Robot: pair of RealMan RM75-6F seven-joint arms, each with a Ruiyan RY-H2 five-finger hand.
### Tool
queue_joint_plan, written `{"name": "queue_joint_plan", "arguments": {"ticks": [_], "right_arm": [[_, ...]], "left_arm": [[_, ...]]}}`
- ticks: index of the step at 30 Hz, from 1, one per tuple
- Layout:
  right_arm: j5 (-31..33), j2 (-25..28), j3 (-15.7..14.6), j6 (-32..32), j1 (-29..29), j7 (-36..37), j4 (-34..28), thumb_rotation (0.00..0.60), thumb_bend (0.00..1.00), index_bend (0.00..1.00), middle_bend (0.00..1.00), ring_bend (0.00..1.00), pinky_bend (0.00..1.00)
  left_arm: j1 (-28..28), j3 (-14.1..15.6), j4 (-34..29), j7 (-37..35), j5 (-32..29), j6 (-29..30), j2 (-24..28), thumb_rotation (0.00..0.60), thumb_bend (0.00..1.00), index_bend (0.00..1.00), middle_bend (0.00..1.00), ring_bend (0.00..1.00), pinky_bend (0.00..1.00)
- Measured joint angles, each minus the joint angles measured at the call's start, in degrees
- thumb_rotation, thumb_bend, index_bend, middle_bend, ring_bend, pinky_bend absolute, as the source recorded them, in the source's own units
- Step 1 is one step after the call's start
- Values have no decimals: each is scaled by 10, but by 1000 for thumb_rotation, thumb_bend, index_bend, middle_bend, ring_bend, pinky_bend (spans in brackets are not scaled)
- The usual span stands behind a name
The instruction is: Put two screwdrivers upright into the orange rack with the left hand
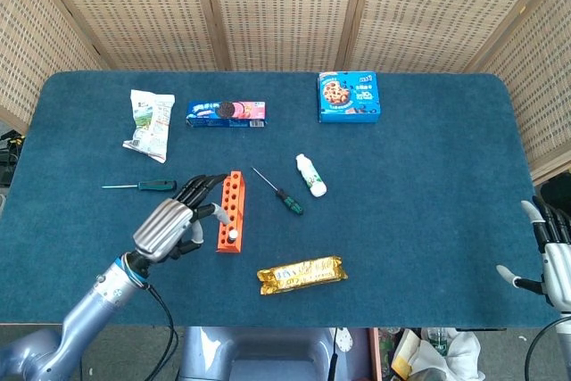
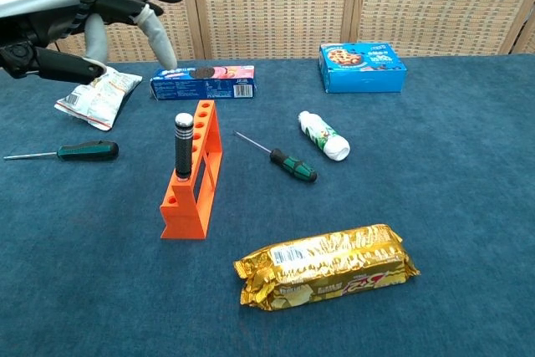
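Head view first: left hand hovers over the blue surface just left of the orange rack, fingers partly curled and holding nothing. One screwdriver stands in the near end of the rack, seen from above only as a pale round cap. A green-handled screwdriver lies flat to the left of the rack, and a second loose screwdriver lies flat just right of it. Right hand sits at the surface's far right edge, fingers apart and empty. Also lying about are a white bottle, a gold snack pack, a blue cookie box, a cookie sleeve and a pale bag.

Chest view: the left hand hangs high at the upper left, well above the surface, fingers partly curled. The upright screwdriver stands in the rack, black grip topmost. The green-handled one lies to the left; the other lies between rack and bottle.
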Motion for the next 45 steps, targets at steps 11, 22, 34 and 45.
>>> {"name": "queue_joint_plan", "arguments": {"ticks": [11,22,34,45], "right_arm": [[4,-3,0,-4,2,-7,0,600,0,0,0,0,0],[5,-1,1,-6,2,-2,0,600,0,0,0,0,0],[5,0,1,-8,3,-1,1,600,0,0,0,0,0],[7,0,2,-8,3,-2,0,600,0,0,0,0,0]], "left_arm": [[-63,-12,-37,84,-40,-87,31,600,1000,450,0,0,0],[-84,-5,-26,216,-91,-87,-12,600,1000,456,0,0,0],[-94,13,-8,253,-128,-81,-40,600,1000,489,0,0,0],[-91,23,-13,257,-134,-73,-22,600,1000,515,0,0,0]]}}
